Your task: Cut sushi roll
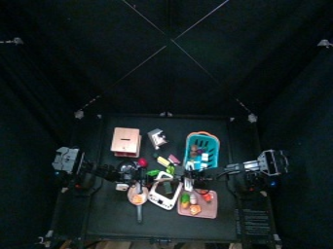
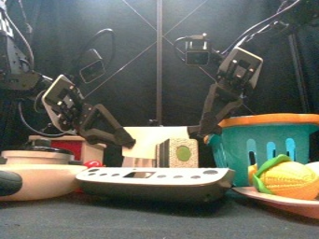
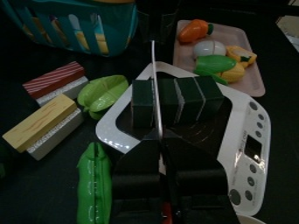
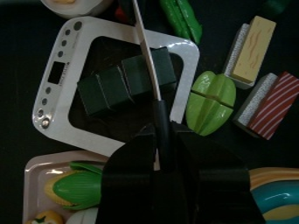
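Left hand (image 3: 163, 144), reaching in over the tabletop (image 3: 30, 188), is seen pressed together on the knife (image 3: 152, 87), whose thin blade runs straight out ahead of it. The blade is laid across the sushi roll (image 3: 177, 98), a dark green log lying just ahead of the fingertips on a white scale (image 3: 239, 140). A green pea pod (image 3: 93, 179) is found close beside this hand on the side away from the scale's buttons. Farther out on that side, a green fruit slice (image 3: 103, 92) and two layered blocks (image 3: 47, 105) are set. A pink tray (image 3: 254, 83) of toy food is placed beyond the scale, and a teal basket (image 3: 70, 22) farther ahead. Right hand (image 4: 163, 131) is brought up to the same roll from the opposite side, in line with the blade. It is pressed together on the knife's black handle.
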`<state>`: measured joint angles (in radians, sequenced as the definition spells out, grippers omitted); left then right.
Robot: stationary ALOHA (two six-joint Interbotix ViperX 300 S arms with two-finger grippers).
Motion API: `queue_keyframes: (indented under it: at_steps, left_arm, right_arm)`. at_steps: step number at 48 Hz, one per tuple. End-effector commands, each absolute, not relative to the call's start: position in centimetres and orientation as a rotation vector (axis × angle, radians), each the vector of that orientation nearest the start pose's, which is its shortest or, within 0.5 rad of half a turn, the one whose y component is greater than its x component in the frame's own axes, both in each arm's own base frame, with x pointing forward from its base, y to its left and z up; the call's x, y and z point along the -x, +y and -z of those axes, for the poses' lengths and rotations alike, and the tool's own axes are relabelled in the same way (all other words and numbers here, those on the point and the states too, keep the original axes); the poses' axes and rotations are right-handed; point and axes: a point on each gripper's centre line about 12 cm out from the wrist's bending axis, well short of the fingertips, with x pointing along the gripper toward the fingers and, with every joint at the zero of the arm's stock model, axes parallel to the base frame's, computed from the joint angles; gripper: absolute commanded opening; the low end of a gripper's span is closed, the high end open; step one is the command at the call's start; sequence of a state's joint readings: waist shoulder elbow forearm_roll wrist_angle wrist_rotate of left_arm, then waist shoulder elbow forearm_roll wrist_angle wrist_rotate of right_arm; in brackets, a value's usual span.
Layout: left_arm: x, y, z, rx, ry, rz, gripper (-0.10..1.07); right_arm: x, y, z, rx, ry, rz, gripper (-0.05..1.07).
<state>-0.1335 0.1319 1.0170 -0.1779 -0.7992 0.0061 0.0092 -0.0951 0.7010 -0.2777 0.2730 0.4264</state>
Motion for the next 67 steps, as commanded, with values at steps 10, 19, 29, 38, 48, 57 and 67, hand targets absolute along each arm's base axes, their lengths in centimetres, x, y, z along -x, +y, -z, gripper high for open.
queue_keyframes:
  at_steps: [10, 19, 29, 38, 48, 57, 67]
  left_arm:
    - [-34.1, -3.1, -10.9, 0.092, 0.35, -0.028, 0.3]
    - [-34.3, -3.0, -11.5, 0.091, 0.332, -0.026, 0.3]
    - [-34.4, -2.1, -12.1, 0.098, 0.311, -0.052, 0.3]
    - [-34.4, -1.7, -12.6, 0.094, 0.297, -0.055, 0.3]
    - [-34.3, -1.8, -14.0, 0.089, 0.259, -0.041, 0.3]
    - [-34.0, -2.1, -15.8, 0.082, 0.207, -0.017, 0.3]
    - [-33.8, -2.2, -16.1, 0.08, 0.199, -0.012, 0.3]
  right_arm:
    - [-36.1, -1.2, -16.6, -0.12, 0.872, 0.147, 0.48]
    - [-36.0, -2.0, -17.0, -0.125, 0.875, 0.171, 0.48]
    - [-35.9, -3.3, -17.4, -0.125, 0.874, 0.208, 0.48]
    - [-36.2, -3.6, -18.1, -0.116, 0.853, 0.211, 0.48]
    - [-36.1, -3.5, -19.9, -0.111, 0.818, 0.209, 0.48]
    - [-35.6, -3.4, -22.0, -0.107, 0.766, 0.208, 0.48]
    - [-35.1, -3.0, -23.0, -0.105, 0.732, 0.195, 0.48]
